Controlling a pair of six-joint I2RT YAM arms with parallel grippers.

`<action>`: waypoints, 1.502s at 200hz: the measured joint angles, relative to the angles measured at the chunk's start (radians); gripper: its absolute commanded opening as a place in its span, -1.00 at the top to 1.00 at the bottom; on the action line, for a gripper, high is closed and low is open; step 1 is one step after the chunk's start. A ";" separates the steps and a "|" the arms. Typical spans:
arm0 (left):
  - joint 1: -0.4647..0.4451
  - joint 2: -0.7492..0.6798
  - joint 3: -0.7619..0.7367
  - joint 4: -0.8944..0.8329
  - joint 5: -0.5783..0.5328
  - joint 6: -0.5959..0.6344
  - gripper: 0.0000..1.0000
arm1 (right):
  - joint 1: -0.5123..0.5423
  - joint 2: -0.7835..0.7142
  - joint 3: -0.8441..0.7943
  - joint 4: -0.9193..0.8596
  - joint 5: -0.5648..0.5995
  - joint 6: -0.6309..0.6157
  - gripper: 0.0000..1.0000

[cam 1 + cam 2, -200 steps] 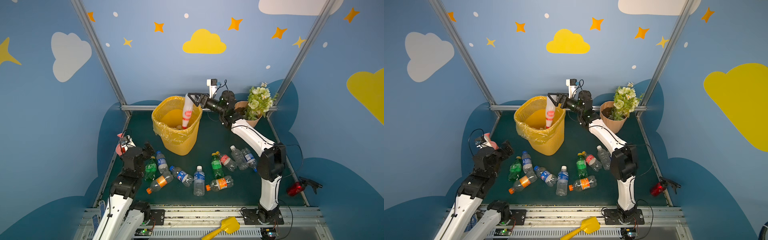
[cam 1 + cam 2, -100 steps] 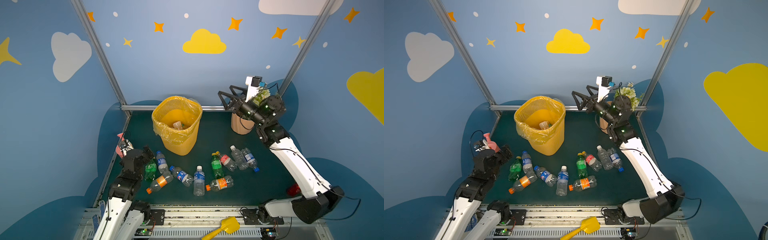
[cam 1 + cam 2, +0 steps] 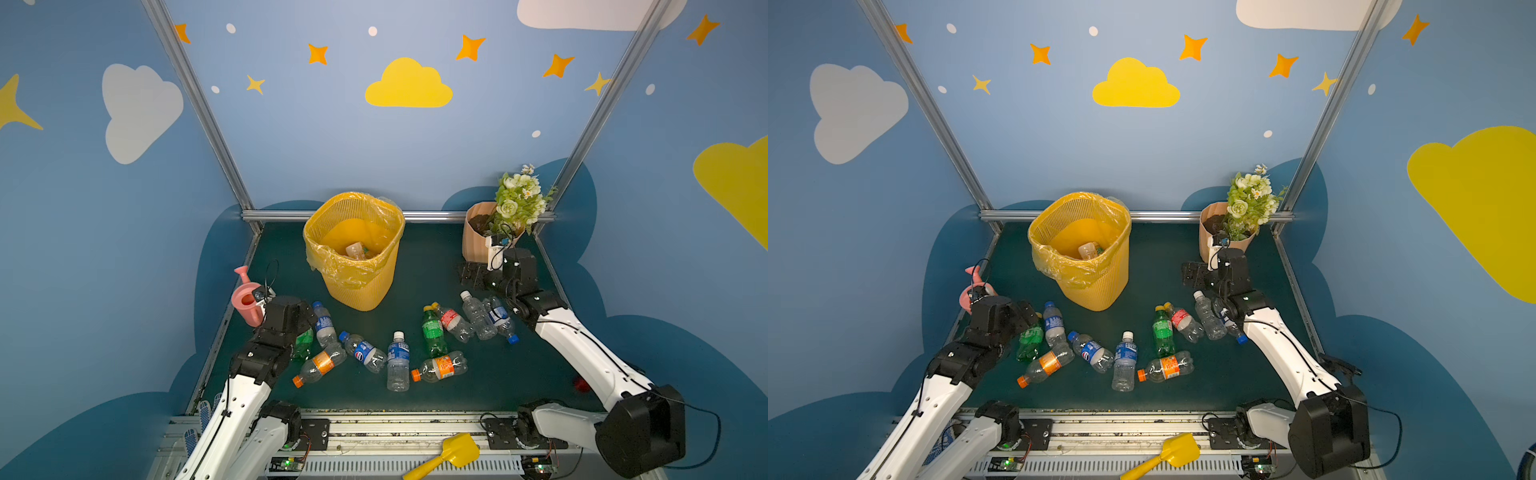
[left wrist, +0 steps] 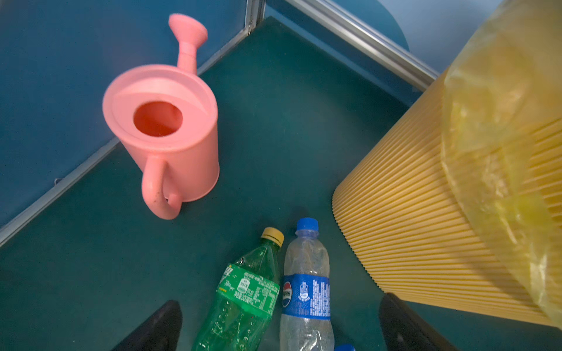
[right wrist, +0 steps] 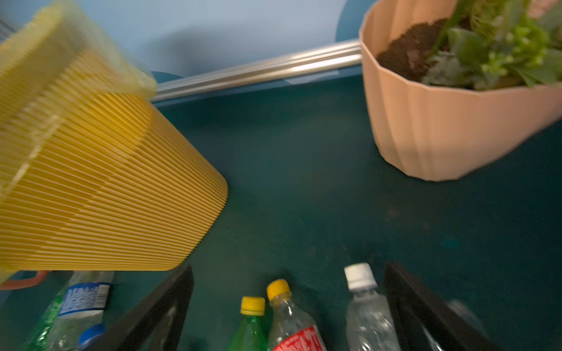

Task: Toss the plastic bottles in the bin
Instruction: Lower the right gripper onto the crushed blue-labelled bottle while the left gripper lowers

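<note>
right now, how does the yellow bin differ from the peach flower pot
The bin is yellow and the flower pot peach. The bin is taller and wider than the flower pot. The bin is lined with a plastic bag and holds bottles; the flower pot holds soil and flowers. Both stand upright at the back of the green mat, with ribbed walls.

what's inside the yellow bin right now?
The bin shows one pale bottle at the bottom, with a green object beside it. The near wall and bag liner cover the rest, so no full count.
</note>
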 measured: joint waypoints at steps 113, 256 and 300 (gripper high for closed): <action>-0.043 0.011 -0.045 0.014 -0.004 -0.044 -1.00 | -0.142 0.077 -0.003 -0.304 0.160 -0.016 -0.71; -0.044 0.011 -0.045 0.047 -0.011 -0.018 -1.00 | -0.237 0.254 0.031 -0.481 0.086 -0.190 -0.32; -0.044 0.011 -0.045 0.048 -0.012 -0.018 -1.00 | -0.237 0.328 0.059 -0.490 0.090 -0.243 -0.31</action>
